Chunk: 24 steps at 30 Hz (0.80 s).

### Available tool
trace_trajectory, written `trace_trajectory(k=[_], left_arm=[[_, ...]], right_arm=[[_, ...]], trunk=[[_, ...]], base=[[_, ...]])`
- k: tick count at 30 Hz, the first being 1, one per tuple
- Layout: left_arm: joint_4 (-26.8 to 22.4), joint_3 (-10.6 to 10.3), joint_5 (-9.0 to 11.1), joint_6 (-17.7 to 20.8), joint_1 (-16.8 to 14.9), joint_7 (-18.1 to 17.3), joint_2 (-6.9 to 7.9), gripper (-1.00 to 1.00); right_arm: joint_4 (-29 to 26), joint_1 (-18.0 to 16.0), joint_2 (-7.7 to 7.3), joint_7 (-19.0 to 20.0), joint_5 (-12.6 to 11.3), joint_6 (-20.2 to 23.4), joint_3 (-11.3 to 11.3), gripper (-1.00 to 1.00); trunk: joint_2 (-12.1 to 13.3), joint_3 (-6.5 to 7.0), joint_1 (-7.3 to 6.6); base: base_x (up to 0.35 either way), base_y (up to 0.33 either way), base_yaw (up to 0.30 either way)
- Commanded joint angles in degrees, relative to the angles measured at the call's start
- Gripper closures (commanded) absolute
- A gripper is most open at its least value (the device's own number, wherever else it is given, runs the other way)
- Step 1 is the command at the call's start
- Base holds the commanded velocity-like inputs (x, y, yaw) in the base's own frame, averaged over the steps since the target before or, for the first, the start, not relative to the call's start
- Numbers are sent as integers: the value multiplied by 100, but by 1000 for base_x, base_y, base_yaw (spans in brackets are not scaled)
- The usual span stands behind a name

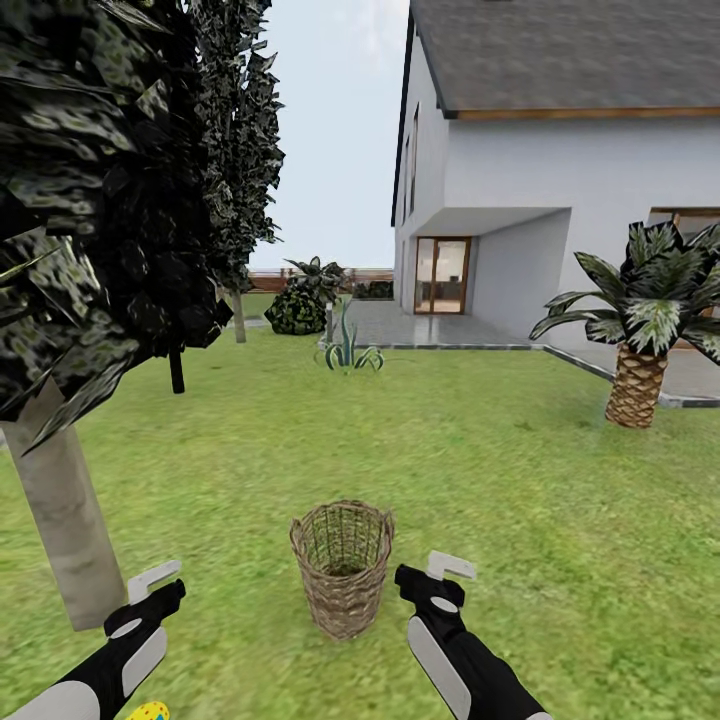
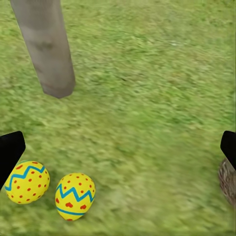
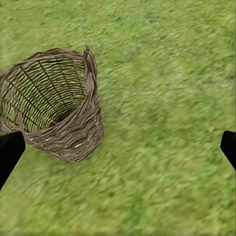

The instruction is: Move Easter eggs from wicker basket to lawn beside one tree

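Note:
The wicker basket point(image 1: 342, 565) stands upright on the lawn point(image 1: 500, 470) between my two grippers. In the right wrist view the basket point(image 3: 54, 108) shows its open mouth and no egg inside. Two yellow Easter eggs point(image 2: 27, 182) point(image 2: 74, 195) with red dots and blue zigzags lie side by side on the grass, a short way from the pale tree trunk point(image 2: 46, 49). One egg point(image 1: 148, 711) peeks in under my left arm. My left gripper point(image 1: 165, 588) point(image 2: 118, 147) hovers open above the eggs, holding nothing. My right gripper point(image 1: 432, 572) point(image 3: 118, 147) is open just right of the basket.
The tree's trunk point(image 1: 65, 510) leans at the left, with dark foliage overhead. A palm point(image 1: 640, 370) stands at the right by the grey patio point(image 1: 440, 330) and the house. A thin dark-trunked tree point(image 1: 177, 370) and bushes stand farther back. Open grass stretches ahead.

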Motion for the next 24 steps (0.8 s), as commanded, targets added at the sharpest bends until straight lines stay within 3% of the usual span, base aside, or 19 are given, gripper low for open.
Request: trace_trajectory(k=[1,17,24], left_arm=[[-2,-49,50,-19,-3,30,4,-100],[396,-49,52,-276,1,30,-31,-100],[451,-49,51,-312,-1,29,-31,-100]], right_arm=[[-8,-5,-4,-39,-19,29,15,-100],[70,3,-71,-31,-7,28,25,-100],[392,4,-71,-18,10,-109,40,-100]], trunk=[[38,12,-23],[679,299,-374],[960,424,-528]], base=[[0,0,0],[0,0,0],[0,0,0]])
